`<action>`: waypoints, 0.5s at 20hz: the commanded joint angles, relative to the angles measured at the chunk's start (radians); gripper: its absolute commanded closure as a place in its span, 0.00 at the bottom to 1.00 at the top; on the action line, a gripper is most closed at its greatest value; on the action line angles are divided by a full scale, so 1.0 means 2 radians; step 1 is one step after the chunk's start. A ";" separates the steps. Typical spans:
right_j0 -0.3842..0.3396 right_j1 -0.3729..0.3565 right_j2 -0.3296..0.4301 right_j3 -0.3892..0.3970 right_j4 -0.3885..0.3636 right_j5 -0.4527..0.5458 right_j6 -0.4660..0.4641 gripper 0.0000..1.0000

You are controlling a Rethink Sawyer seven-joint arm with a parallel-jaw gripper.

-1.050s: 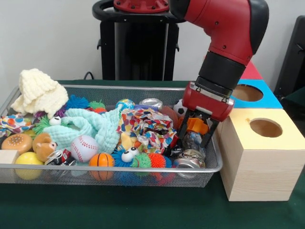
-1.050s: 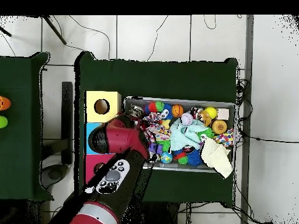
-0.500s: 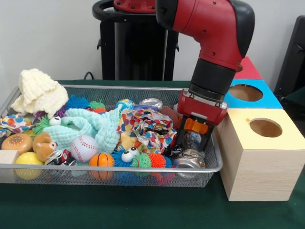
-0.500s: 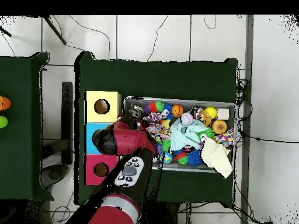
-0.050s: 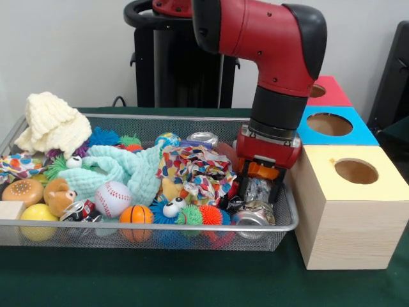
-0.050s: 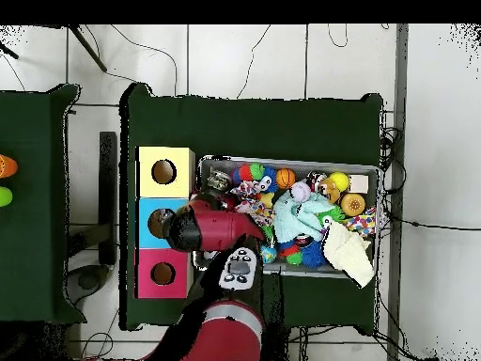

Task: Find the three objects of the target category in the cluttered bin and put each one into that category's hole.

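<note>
We have our gripper lowered into the right-hand end of the wire bin, just beside the yellow-topped box, because the crushed cans lie in that corner. The black fingers stand on either side of a crumpled silvery can, which seems to be the one we are after; from the front they look closed on it, though clutter hides the contact. A second crushed can lies against the bin's near rim just below, and a third can sits further back behind the patterned cloth. The box holes stand close by, so the carry will be short.
</note>
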 commanded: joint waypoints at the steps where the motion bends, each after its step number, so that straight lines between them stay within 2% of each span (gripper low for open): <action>1: -0.047 -0.009 0.128 0.059 -0.066 0.041 -0.025 0.00; 3: -0.047 -0.006 0.131 0.051 -0.083 0.046 -0.035 0.00; 10: -0.073 -0.002 0.160 0.045 -0.102 0.064 -0.028 0.00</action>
